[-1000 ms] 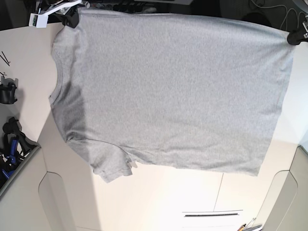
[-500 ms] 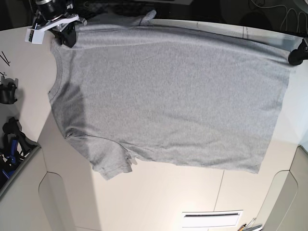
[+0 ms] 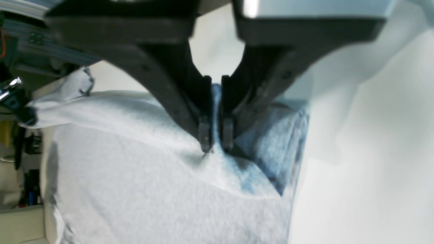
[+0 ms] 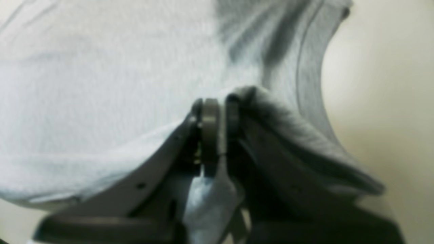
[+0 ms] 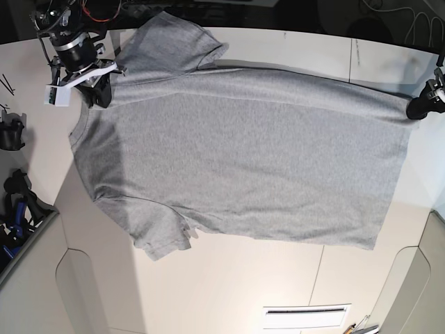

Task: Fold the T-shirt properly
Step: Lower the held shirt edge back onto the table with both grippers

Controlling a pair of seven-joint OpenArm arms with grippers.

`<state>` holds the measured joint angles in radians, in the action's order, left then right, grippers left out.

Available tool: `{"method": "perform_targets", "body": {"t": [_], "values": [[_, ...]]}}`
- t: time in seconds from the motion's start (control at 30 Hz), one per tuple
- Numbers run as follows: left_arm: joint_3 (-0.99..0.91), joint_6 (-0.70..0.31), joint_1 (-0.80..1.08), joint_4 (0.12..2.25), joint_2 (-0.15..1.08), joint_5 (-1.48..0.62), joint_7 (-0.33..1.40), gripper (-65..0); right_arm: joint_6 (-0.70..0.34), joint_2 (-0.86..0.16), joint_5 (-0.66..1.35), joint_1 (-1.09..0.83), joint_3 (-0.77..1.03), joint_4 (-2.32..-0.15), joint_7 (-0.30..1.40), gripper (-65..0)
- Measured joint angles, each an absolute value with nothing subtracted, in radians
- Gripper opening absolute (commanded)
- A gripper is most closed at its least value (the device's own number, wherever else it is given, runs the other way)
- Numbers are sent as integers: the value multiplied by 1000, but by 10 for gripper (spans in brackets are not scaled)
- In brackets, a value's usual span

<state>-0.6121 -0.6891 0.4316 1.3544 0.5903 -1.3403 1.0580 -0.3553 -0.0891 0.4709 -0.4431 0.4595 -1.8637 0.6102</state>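
While both arms' fingers pinch it, the T-shirt (image 5: 250,153) lies lengthwise sideways, collar toward the right arm

The T-shirt (image 5: 243,153) covers most of the white table (image 5: 229,292); bare table lies below its lower edge and in a strip along the top, right of the far sleeve. At the table's left edge stand dark tools (image 5: 14,188) — an obstacle there. The right gripper (image 5: 97,94) and left gripper (image 5: 419,108) occupy the shirt's two upper corners, each clamped on cloth.
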Motion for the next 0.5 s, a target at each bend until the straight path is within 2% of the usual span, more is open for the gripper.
{"method": "perform_targets", "body": {"t": [0.5], "values": [[-601,-689,422,1354,589,-1290,960,-650,-331,-97,402,-348,387,-1776,595,-650]]}}
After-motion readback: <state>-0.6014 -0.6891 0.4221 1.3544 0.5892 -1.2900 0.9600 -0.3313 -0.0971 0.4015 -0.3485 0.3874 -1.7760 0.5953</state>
